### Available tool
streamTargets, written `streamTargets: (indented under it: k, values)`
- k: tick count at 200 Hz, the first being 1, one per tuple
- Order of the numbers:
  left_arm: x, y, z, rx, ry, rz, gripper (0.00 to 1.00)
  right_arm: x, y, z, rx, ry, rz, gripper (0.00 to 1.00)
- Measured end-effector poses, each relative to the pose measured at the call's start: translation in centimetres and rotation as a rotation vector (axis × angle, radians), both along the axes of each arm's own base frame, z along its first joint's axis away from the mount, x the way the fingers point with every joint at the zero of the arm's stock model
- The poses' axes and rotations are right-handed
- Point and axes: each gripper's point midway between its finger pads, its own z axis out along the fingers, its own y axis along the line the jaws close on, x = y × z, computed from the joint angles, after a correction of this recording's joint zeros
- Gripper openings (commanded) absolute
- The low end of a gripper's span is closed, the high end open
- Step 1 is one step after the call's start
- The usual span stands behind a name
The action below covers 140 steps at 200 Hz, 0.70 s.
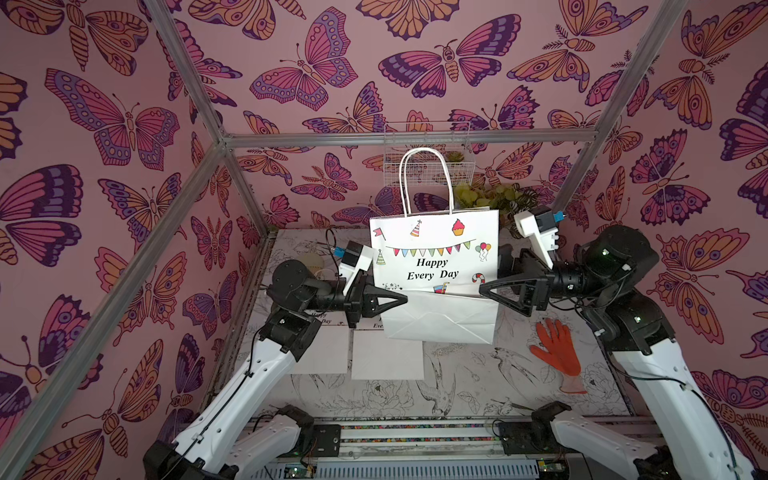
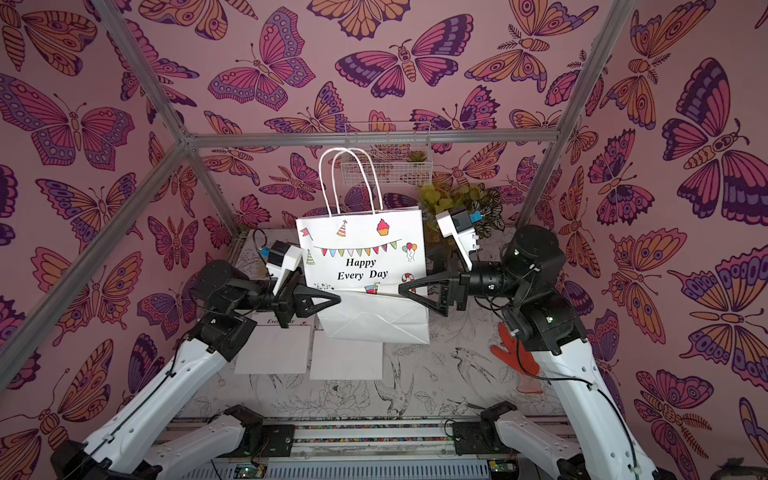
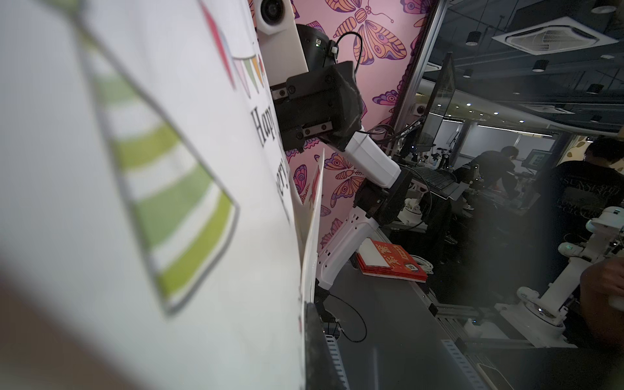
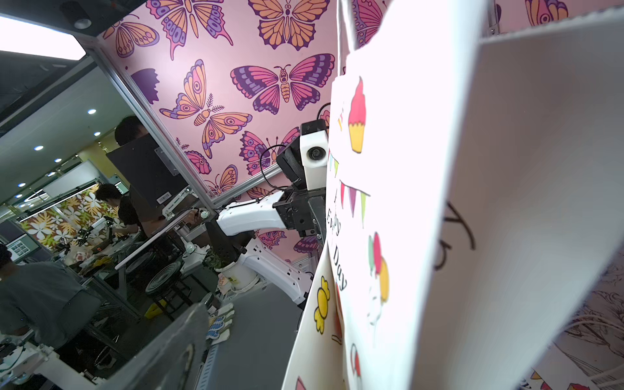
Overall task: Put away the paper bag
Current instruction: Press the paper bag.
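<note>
step: likely folding flat | paper bag (image 1: pixel 436 257) at frame centre, upright above counter (image 1: pixel 478 374) | left pincer (image 1: pixel 402 300) clamped on its left edge — right pincer (image 1: pixel 485 291) wide at right edge | next: probably right closes on bag's right edge — left opens

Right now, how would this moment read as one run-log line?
paper bag: upright, handles up | left gripper: shut on paper bag's side edge | right gripper: open at opposite edge
</note>
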Motion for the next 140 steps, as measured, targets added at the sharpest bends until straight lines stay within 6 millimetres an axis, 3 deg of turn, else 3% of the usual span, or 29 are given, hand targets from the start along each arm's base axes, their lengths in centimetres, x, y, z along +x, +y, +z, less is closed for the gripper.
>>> streamTargets:
  k: [40,68,112,140]
  values:
    - [0.1,0.0,0.2,-0.001,0.001,0.005,0.0,0.5,0.2,-1.7,-0.017,0.047,-0.002,0.77]
    - [0.2,0.0,0.4,0.002,0.011,0.011,0.0,0.9,0.3,-3.5,-0.035,0.093,-0.016,0.8]
    - [0.5,-0.1,0.6,0.003,0.025,0.026,0.0,-0.4,0.2,-3.6,-0.041,0.074,-0.007,0.83]
    - [0.6,-0.1,0.6,0.002,0.025,0.029,0.0,-0.5,0.1,-4.2,-0.053,0.071,-0.016,0.66]
